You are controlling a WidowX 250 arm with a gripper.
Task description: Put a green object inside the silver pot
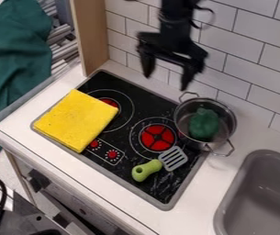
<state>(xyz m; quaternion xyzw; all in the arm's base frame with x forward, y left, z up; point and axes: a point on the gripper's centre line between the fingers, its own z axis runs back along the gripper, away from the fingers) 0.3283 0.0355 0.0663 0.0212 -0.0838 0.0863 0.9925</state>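
One dark green object [204, 125] lies inside the silver pot [229, 121], as the task asks. It looks light, rounded and perhaps slippery, likely best pinched across its narrower top. The end effector [166, 81] hangs wide open and empty, above and left of it in view, well apart.

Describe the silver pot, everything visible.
The pot is round, open-topped and silver, shiny like metal, with two thin loop handles on opposite sides of the rim, one toward the wall tiles, one toward the sink. It stands upright, no lid on, at the stovetop's upper right corner in view. Its underside is hidden. A dark green, lumpy object lies inside. The open claw hangs up and to the left, not touching it.
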